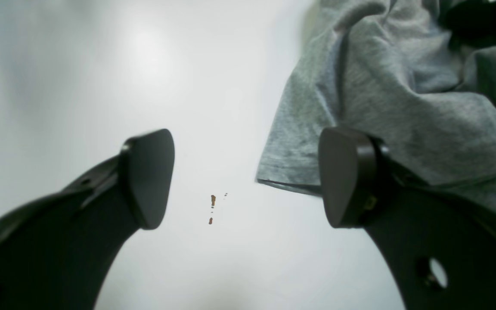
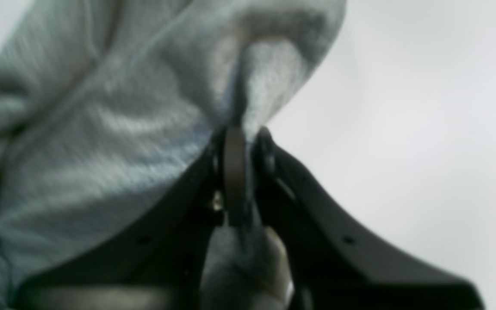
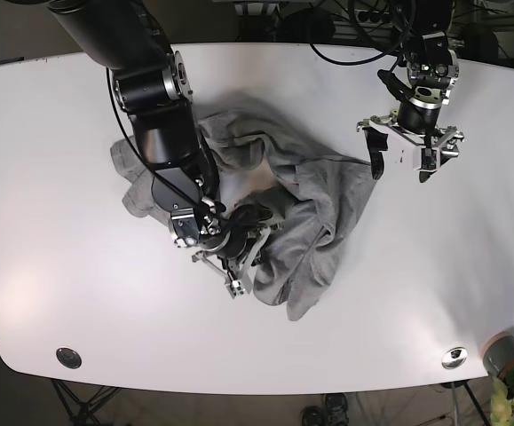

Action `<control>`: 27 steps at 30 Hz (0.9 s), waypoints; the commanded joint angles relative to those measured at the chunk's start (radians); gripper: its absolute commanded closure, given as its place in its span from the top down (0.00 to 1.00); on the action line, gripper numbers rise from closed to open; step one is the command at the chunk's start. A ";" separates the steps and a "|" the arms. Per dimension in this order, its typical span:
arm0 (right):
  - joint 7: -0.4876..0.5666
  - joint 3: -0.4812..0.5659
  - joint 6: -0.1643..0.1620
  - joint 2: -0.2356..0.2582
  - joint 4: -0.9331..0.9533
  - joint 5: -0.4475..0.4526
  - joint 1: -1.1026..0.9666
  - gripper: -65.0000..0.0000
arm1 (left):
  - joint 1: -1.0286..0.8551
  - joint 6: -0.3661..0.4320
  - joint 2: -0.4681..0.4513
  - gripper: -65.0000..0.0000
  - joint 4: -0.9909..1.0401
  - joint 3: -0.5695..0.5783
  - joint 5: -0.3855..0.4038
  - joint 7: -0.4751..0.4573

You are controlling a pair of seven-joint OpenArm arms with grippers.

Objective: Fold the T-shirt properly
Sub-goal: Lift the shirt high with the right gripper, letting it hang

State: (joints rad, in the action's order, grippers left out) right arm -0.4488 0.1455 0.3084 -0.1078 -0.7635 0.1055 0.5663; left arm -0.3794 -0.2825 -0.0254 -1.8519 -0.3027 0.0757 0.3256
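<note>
right gripper (image 2: 241, 172) clamped on a fold of the t-shirt (image 3: 310, 200); left gripper (image 1: 248, 178) spread wide, empty.
shirt lies bunched on the table (image 3: 43, 160), its hem edge just beside the left gripper's fingertip; best to close there, then draw both holds apart to flatten it.

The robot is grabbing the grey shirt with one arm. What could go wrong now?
1. The right gripper is shut on only a small pinch of the T-shirt. If it lifts, the fabric might slip out.
2. The T-shirt lies crumpled, so pulling from one spot could bunch it more instead of flattening it.
3. The left gripper is open beside a hemmed edge, holding nothing. If it closes there, it may miss the cloth.
</note>
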 commanded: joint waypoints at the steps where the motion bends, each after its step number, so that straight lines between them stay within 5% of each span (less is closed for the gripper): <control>1: 0.009 -0.001 0.004 -0.005 -0.021 0.007 0.074 0.03 | 0.006 -0.007 -0.003 0.76 -0.018 0.003 0.009 -0.024; 27: -0.408 0.001 0.007 0.067 -0.597 0.009 0.515 0.03 | 0.116 -0.011 0.068 0.76 -0.019 0.175 0.011 -0.024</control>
State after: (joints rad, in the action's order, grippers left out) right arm -0.8803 0.1493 0.3172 -0.0376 -1.3186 0.1089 1.0164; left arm -0.2691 -0.2924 0.0338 -1.8530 -0.1356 0.0765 0.3233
